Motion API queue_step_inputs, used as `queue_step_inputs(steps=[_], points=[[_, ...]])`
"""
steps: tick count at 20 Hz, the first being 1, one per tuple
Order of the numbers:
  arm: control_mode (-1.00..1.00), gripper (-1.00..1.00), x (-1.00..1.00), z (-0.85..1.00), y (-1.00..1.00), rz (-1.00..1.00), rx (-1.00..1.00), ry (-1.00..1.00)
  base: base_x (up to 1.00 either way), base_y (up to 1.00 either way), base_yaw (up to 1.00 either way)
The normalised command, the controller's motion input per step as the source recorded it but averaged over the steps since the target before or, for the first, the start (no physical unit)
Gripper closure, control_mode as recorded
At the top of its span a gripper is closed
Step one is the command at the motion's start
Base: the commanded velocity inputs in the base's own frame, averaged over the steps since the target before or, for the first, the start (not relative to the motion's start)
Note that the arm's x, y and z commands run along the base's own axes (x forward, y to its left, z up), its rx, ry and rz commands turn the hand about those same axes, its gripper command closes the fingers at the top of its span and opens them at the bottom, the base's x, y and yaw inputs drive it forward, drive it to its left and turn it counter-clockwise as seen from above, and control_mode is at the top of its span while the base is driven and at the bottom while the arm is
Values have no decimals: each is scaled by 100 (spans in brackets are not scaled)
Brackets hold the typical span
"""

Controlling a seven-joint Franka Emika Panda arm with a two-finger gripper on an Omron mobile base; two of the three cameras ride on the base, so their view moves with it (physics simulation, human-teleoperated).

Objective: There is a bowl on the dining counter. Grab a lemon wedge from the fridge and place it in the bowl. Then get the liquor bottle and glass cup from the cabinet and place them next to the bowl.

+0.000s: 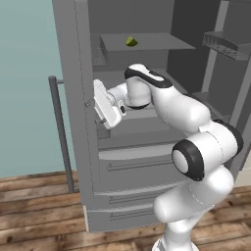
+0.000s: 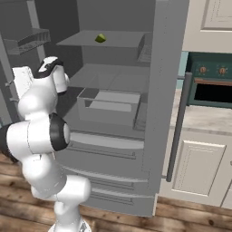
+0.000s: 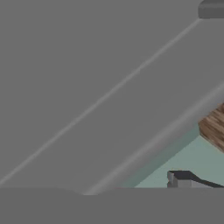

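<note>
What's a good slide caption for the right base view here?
Fridge doors open, lemon wedge alone on the top shelf, white arm raised at left.

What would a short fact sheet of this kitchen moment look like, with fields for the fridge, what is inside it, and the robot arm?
fridge: grey, doors swung open, drawers below shut
lemon wedge: small, yellow-green, lying alone on the upper shelf
inner bin: open-topped grey box below the middle shelf
arm: white, bent, hand raised in front of the open fridge, below the wedge's shelf
gripper: beside the left door's edge, apart from the wedge; open or shut cannot be told
floor: wooden planks
oven: dark green, to the fridge's right
</note>
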Motion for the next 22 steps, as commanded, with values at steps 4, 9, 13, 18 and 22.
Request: queue_step_inputs(steps=[4,9,13,18,22], points=[[-100,-100,-10,-12,-22,-1,-1,-8,0,0,0],[-100,-100,-33,0,-65,-14,-4,-26,0,0,0],[-100,-100,-22,0,-73,-24,-7,-29,0,0,0],[-100,-100,-9,0,-70,-18,-13,-42,0,0,0],[-100,-100,-1,0,-58,-15,-23,-46,0,0,0]])
